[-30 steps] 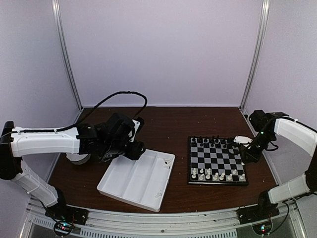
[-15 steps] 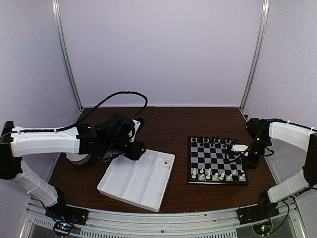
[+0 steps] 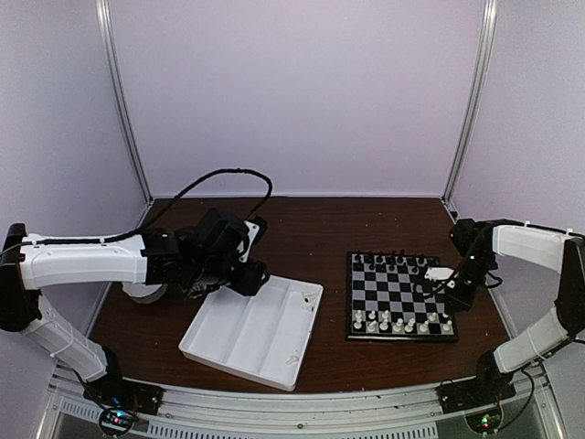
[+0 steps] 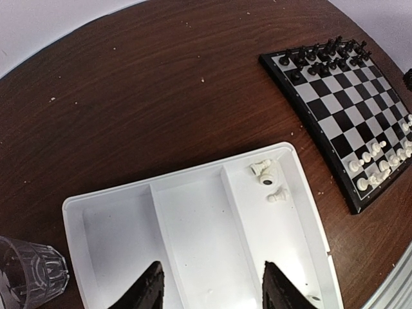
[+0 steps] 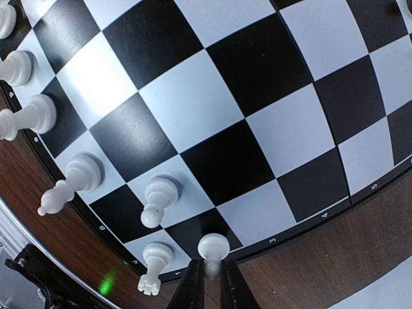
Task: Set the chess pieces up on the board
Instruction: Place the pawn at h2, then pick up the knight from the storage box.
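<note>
Over the last second my right arm has come down, almost straight, onto the board's (image 3: 402, 338) right edge. My right fingers (image 5: 193, 291) are pressed almost together, pinching a white pawn (image 5: 212, 246) that stands on an edge square against the rim, beside the other white men (image 5: 158, 199). The grip seems just starting to ease, so I judge this pawn as good as placed. The neighbours crowd close to my retreat. My left fingers (image 4: 149, 293) hang spread over the white tray (image 4: 174, 183), where three white pieces (image 4: 265, 172) wait; a glass (image 4: 29, 270) sits beside it on the surface.
</note>
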Available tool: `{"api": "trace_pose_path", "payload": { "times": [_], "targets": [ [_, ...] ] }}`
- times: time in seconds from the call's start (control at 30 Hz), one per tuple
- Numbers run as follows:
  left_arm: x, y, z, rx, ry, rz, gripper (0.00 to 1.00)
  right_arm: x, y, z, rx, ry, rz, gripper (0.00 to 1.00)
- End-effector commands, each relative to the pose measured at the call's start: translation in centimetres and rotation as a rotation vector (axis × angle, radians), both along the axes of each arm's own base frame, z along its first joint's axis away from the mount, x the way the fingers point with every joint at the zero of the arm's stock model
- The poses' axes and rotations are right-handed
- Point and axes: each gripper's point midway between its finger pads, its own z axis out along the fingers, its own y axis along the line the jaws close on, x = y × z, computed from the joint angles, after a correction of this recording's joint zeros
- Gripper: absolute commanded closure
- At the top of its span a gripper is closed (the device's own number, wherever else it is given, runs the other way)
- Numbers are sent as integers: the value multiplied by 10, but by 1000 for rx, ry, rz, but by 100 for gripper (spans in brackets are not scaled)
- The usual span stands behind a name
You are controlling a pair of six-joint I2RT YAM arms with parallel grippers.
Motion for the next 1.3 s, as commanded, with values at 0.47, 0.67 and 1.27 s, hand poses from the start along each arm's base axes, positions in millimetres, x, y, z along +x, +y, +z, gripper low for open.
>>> {"api": "trace_pose_path", "payload": {
  "times": [0.47, 0.67, 1.27],
  "targets": [
    [7, -10, 11, -43, -18, -7, 48, -10, 2, -6, 20, 30, 2, 84],
    [7, -11, 8, -42, -13, -10, 48, -9, 3, 4, 28, 12, -6, 78],
    [-6, -77, -57, 13, 184, -273, 54, 7, 41, 86, 273, -166, -90, 65]
  ]
}}
